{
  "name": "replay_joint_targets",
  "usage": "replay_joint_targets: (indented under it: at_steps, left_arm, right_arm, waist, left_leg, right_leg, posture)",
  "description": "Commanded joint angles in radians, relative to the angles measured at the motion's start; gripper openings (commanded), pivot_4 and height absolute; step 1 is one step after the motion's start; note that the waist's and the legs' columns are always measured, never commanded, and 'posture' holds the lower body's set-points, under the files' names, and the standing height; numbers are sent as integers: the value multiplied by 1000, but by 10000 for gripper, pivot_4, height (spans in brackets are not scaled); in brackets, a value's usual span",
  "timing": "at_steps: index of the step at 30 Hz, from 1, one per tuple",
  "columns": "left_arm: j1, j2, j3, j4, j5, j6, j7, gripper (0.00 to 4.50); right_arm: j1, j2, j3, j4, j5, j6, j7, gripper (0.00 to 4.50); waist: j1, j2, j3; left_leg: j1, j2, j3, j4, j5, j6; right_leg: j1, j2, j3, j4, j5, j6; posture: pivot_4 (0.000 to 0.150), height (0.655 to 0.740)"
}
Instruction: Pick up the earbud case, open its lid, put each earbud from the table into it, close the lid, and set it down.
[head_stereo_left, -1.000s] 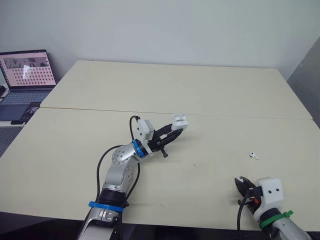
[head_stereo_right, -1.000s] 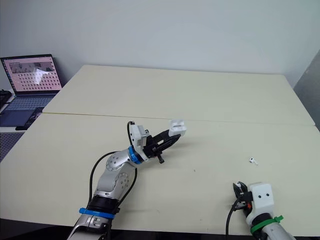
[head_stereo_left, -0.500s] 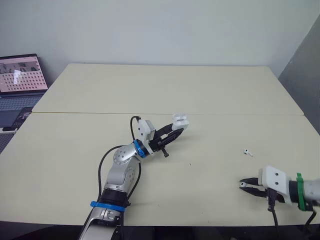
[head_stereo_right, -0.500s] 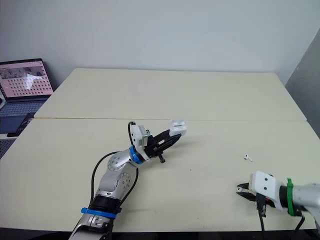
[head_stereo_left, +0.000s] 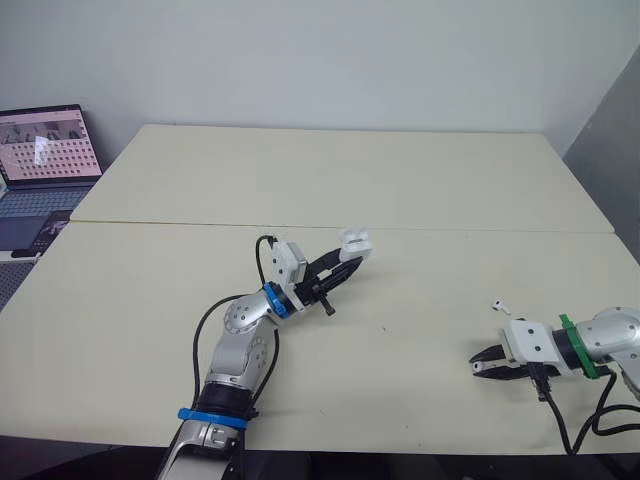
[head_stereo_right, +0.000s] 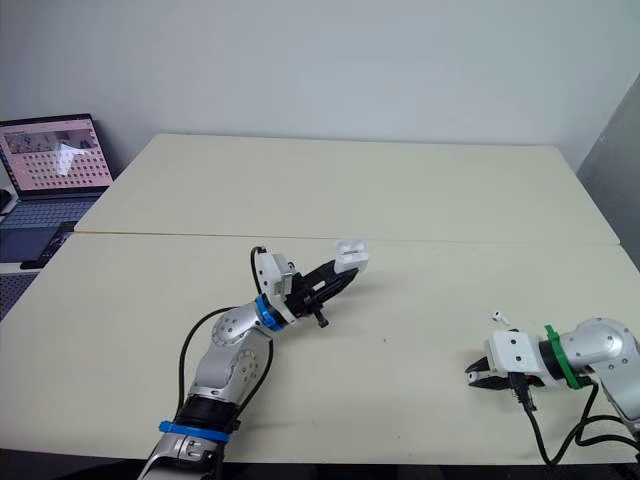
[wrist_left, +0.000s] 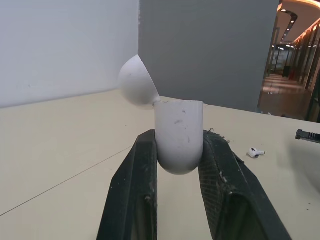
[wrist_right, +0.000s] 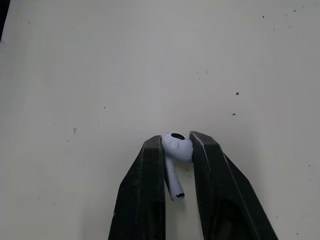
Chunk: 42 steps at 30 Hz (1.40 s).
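Observation:
My left gripper (head_stereo_left: 346, 266) is shut on the white earbud case (head_stereo_left: 355, 242), held above the table's middle with its lid (wrist_left: 136, 80) swung open. The case body (wrist_left: 178, 134) sits clamped between the two black fingers. At the table's right front, my right gripper (head_stereo_left: 482, 360) is shut on a white earbud (wrist_right: 175, 150), pinched by its head with the stem pointing back. A second earbud (head_stereo_left: 500, 307) lies on the table just beyond the right gripper, also seen as a small earbud (wrist_left: 255, 152) past the case.
The cream table (head_stereo_left: 330, 180) has a seam running across its middle. An open laptop (head_stereo_left: 42, 145) stands off the far left corner. A grey wall panel (head_stereo_left: 610, 140) rises at the right.
The right arm has swung in from the front edge, its gripper now pointing left with an earbud in it. The left gripper with the case has stayed put. The camera shifted slightly.

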Motion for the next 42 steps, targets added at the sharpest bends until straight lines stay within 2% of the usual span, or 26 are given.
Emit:
replay_joint_targets:
  at_steps: [1, 5, 12, 19, 26, 32, 35, 41, 42]
  left_arm:
    - [-5, 4, 8, -39, -2, -19, 2, 7664]
    - [-11, 6, 8, -32, -2, -20, -1, 7664]
    - [-34, -1, 1, -9, 0, -25, -7, 7664]
    - [-44, -4, -2, 1, -2, -26, -15, 7664]
    - [-40, -6, -2, 0, 1, -29, -16, 7664]
    - [-33, -4, -2, -5, 2, -30, -15, 7664]
    - [-32, -4, -2, -5, 2, -31, -14, 7664]
    - [-27, -4, -3, -10, 2, -31, -12, 7664]
    - [-25, -2, -2, -11, 1, -31, -12, 7664]
  right_arm:
    - [7, -29, -13, -11, -30, 51, -15, 17658]
    - [26, -64, -55, -139, -21, 185, -64, 32128]
    - [9, -205, -40, -475, -49, 725, -137, 32128]
    - [-90, -230, 84, -673, -80, 1057, -220, 32128]
    - [-157, -179, 182, -693, -62, 1185, -291, 32128]
    - [-181, -166, 211, -680, -48, 1209, -321, 32128]
    - [-188, -173, 223, -690, -41, 1205, -317, 26187]
    - [-187, -182, 225, -694, -27, 1209, -317, 4726]
    - [-187, -181, 224, -695, -23, 1211, -319, 3831]
  waist:
    - [0, 0, 0]
    - [2, 0, 0]
    - [3, 1, 0]
    - [2, 1, 0]
    - [2, 1, 0]
    - [1, 1, 0]
    - [1, 1, 0]
    - [1, 1, 0]
    - [1, 1, 0]
  left_leg:
    - [0, 0, 0, 0, 0, 0]
    - [-1, 0, -1, 0, 0, 0]
    - [-3, 0, -1, 0, 0, 0]
    - [-4, 0, -2, 0, 0, 0]
    - [-4, 0, -1, 0, 0, 0]
    - [-4, 0, -1, 0, 0, 0]
    - [-4, 0, -1, 0, 0, 0]
    - [-4, 0, -1, 0, 0, 0]
    - [-4, 0, -1, 0, 0, 0]
  right_leg:
    - [0, 0, 0, 0, 0, 0]
    - [-1, 0, 0, 0, 0, 0]
    - [-3, 0, 0, 1, 0, 0]
    - [-3, 0, -1, 0, 0, 0]
    - [-4, -1, -1, 0, 0, 0]
    - [-4, -1, -1, 0, 0, 0]
    - [-4, -1, -1, 0, 0, 0]
    - [-4, -1, -1, 0, 0, 0]
    - [-4, -1, -1, 0, 0, 0]
  posture:
    - [1500, 7400]
    - [1500, 7400]
    - [1500, 7400]
    - [1500, 7400]
    - [1500, 7400]
    - [1500, 7400]
    - [1500, 7400]
    - [1500, 7400]
    - [1500, 7400]
